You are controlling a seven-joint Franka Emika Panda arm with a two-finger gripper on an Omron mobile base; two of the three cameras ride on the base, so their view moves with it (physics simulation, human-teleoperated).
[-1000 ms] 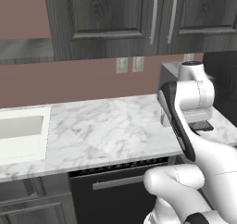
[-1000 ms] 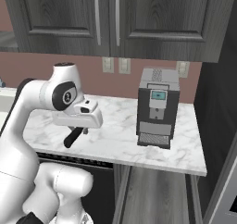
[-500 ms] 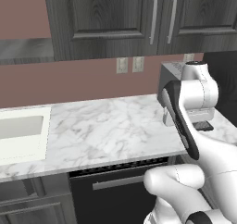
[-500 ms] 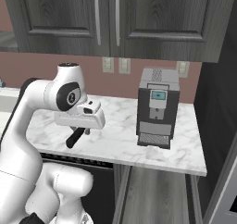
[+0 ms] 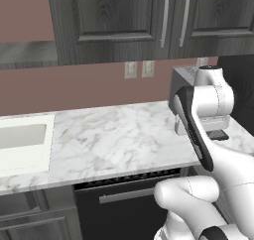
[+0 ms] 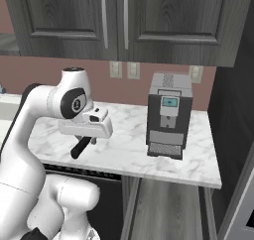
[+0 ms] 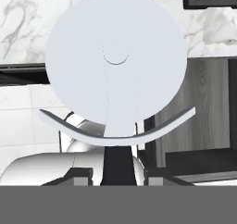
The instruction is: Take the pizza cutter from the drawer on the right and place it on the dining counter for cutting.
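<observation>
One pizza cutter still clamped — pincer shifted slightly rightward.

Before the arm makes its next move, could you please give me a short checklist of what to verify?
1. Grip on the pizza cutter: ok. Its dark handle sits between the jaws, with the wheel out in front.
2. Gap to the coffee machine: ok. The hand is apart from it, off to its side.
3. Correct surface ahead: not ok. This is the worktop with the sink, not the dining counter.
4. Height of the wheel over the worktop: cannot tell.
5. Drawer shut after the pick: cannot tell.
</observation>
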